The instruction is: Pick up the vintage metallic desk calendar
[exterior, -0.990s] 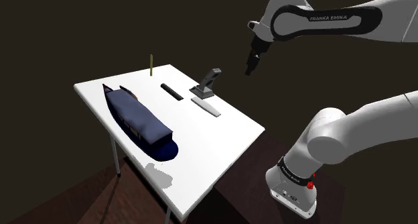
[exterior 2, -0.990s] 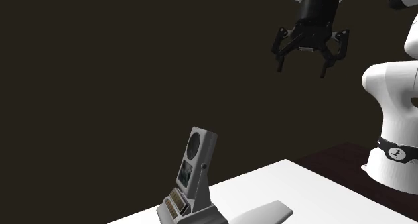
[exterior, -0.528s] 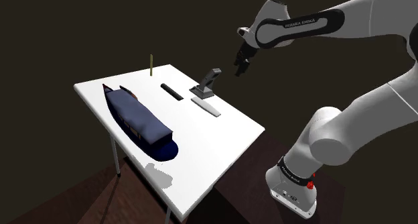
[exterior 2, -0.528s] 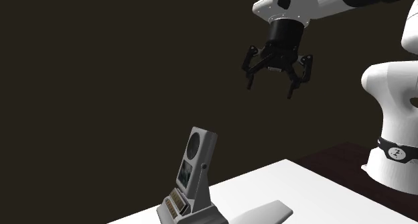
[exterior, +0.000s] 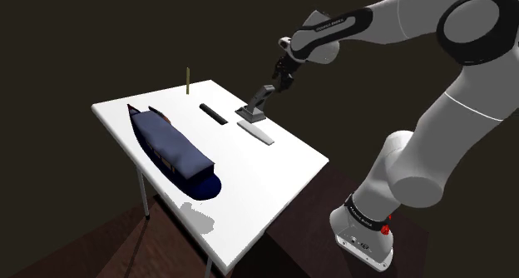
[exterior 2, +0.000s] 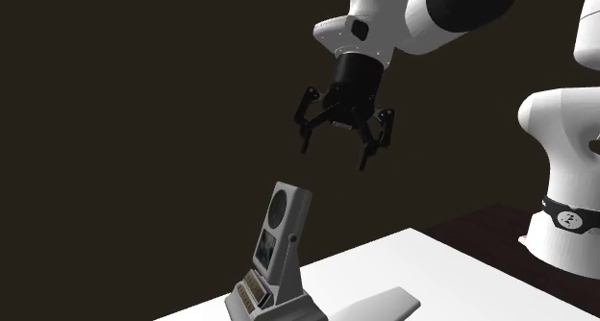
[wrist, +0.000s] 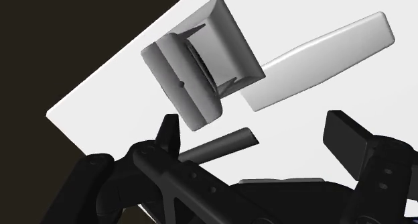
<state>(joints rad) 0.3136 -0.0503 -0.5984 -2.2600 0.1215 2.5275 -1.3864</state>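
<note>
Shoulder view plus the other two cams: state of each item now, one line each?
gripper: jaws open, empty, above the desk calendar, apart from it
desk calendar: upright on its base on the table, not held
grey slab: lying flat beside the calendar's base
black bar: lying flat on the table
boat model: dark blue, resting on the table
thin stick: standing upright at the table's far edge

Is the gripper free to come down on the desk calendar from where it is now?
Probably yes. The gripper hangs open above the calendar with nothing between them; the pale flat slab lies low beside its base, clear of the upright top.
</note>
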